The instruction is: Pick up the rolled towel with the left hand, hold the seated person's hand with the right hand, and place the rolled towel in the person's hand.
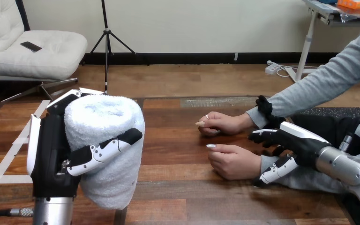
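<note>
One rolled white towel [108,123] is gripped upright by the left hand [51,150]. The person's wrist [265,162] is beside the open right hand [296,140].

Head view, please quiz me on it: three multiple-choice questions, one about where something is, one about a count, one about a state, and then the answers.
1. Where is the rolled towel?
A. in the left robot hand, raised over the table
B. lying flat
C. draped over a sleeve

2. How many of the person's hands rest on the table?
A. none
B. one
C. two

3. How does the rolled towel stand?
A. still rolled, upright
B. unrolled, flat
C. folded square

Answers:
1 A: the left robot hand's thumb and fingers curl round the roll.
2 C: one hand lies on the wood behind the other.
3 A: its spiral end faces up.
</note>
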